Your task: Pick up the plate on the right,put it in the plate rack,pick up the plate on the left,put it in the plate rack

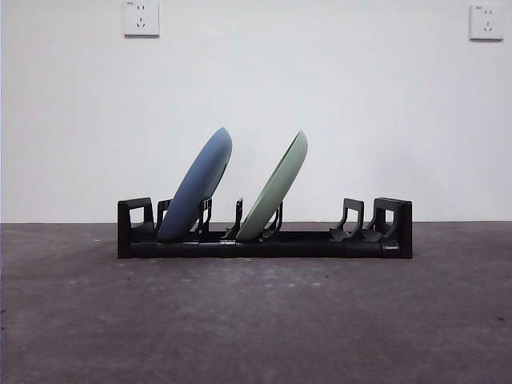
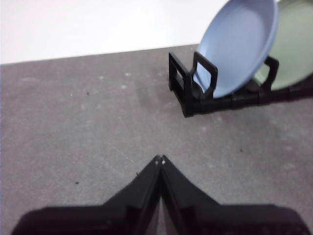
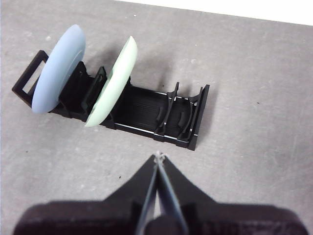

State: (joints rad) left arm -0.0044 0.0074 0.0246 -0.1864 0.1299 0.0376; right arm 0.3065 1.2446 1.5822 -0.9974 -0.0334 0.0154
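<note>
The black plate rack (image 1: 320,240) (image 2: 188,95) (image 3: 146,107) stands in the middle of the grey table. A blue plate (image 1: 200,184) (image 2: 239,44) (image 3: 58,66) leans in a slot near the rack's left end. A pale green plate (image 1: 276,188) (image 2: 293,44) (image 3: 115,81) leans in a slot near the middle. My left gripper (image 2: 160,158) is shut and holds nothing, hanging over bare table off the rack's blue-plate end. My right gripper (image 3: 159,155) is shut and empty, above the table near the rack's other end. Neither gripper shows in the front view.
The grey table (image 1: 256,320) runs back to a white wall with two sockets (image 1: 141,18) (image 1: 486,22). The rack's right-hand slots (image 1: 352,220) hold nothing.
</note>
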